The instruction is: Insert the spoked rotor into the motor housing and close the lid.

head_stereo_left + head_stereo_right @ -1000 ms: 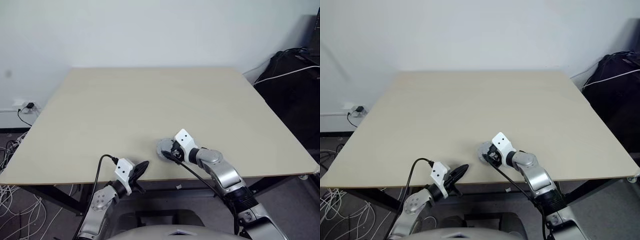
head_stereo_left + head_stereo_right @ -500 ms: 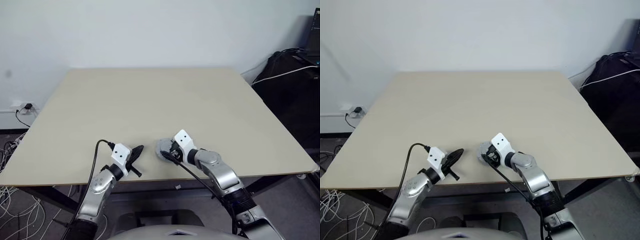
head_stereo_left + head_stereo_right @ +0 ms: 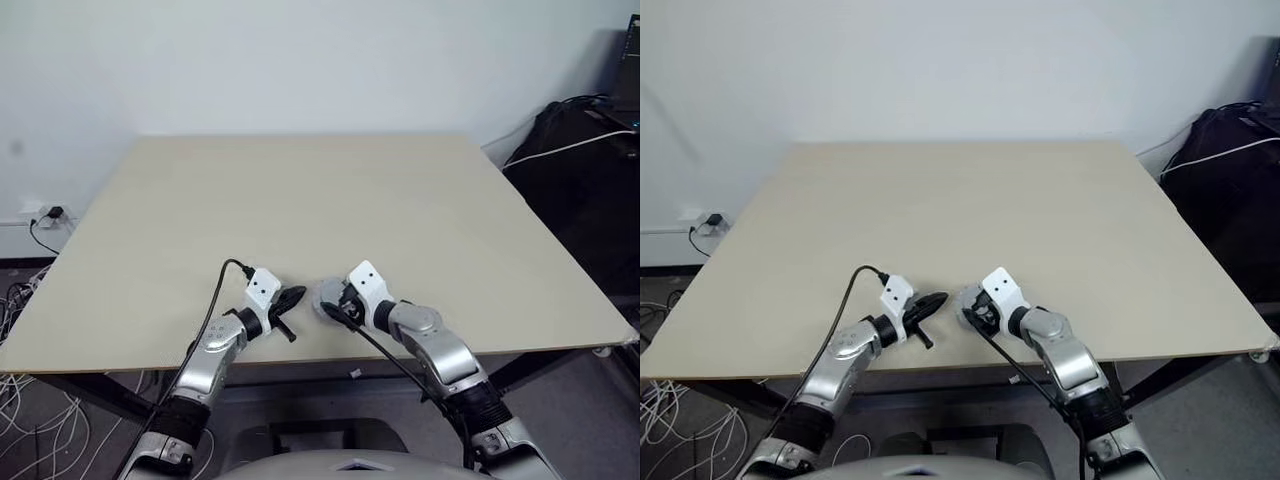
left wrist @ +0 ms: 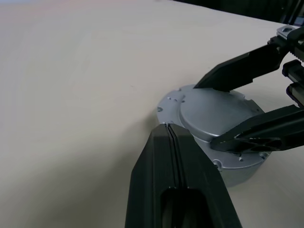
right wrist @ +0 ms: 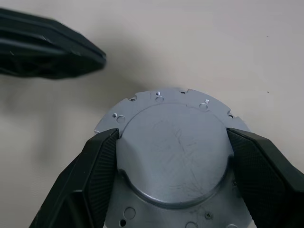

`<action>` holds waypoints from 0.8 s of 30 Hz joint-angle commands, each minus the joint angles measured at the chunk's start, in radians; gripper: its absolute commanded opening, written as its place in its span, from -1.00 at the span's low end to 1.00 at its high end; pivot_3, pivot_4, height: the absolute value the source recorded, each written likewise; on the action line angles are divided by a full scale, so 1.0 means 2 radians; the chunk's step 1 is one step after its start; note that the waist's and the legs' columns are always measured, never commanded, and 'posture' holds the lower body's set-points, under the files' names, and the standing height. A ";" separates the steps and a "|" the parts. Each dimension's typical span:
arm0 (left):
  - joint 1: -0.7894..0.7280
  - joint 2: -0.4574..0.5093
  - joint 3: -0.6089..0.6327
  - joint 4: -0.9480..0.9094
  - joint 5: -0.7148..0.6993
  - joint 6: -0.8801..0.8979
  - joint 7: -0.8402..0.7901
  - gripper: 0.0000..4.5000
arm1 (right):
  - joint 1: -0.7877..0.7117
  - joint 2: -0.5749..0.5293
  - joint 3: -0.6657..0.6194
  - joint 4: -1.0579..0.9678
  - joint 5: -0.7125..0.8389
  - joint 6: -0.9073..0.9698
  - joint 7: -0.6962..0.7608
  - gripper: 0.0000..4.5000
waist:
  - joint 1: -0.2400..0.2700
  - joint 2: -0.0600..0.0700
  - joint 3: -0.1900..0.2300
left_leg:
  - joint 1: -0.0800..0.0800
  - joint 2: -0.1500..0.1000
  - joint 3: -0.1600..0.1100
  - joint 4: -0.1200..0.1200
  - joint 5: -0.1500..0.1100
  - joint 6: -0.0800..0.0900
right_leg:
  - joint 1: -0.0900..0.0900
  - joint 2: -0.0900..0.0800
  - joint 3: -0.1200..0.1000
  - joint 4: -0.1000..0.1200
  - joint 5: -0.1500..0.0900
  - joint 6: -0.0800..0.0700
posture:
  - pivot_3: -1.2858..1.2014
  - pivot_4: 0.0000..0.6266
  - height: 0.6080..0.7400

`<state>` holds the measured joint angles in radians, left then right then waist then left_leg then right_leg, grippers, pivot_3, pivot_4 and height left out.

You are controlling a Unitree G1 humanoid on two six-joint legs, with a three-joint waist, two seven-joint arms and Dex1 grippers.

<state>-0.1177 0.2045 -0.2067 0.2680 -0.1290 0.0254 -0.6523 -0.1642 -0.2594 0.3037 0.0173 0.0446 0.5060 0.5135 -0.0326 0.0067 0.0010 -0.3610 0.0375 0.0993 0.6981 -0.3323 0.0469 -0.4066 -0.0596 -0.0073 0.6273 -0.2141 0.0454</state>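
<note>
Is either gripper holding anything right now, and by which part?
The right gripper clamps a silver round housing by its raised centre's opposite sides; the left gripper is shut, empty.

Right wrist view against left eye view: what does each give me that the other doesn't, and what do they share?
Right wrist view: the silver round part's flange holes, edge notches and scratched raised face, with the right gripper's fingers against that face's sides. Left eye view: the whole table, the wall socket, and the black bag to the right. Shared: the right gripper clamped on the part, and the shut left gripper close beside it.
</note>
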 commanded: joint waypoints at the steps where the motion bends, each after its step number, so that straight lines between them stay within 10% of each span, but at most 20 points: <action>1: -0.021 -0.004 -0.005 0.005 0.002 0.007 -0.009 -1.00 | 0.014 0.004 0.011 -0.010 -0.002 0.011 0.001 0.45 | 0.000 0.000 0.000 | 0.000 0.000 0.000 0.000 0.000 0.000 | 0.000 0.000 0.000 0.000 0.000 0.000 | 0.03 -1.00 1.00; 24: -0.073 -0.017 -0.026 0.042 0.031 0.045 -0.012 -1.00 | 0.017 0.015 0.014 -0.011 -0.004 0.011 -0.001 0.45 | -0.002 0.000 0.000 | 0.000 0.000 0.000 0.000 0.000 0.000 | 0.000 0.000 0.000 0.000 0.000 0.001 | 0.03 -1.00 1.00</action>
<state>-0.2348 0.1757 -0.2513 0.3541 -0.0780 0.1109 -0.6780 -0.1421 -0.2376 0.3043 -0.0075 0.0357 0.5118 0.4962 -0.0374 0.0065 0.0011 -0.3611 0.0373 0.0986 0.6971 -0.3328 0.0474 -0.4067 -0.0593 -0.0070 0.6272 -0.2147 0.0471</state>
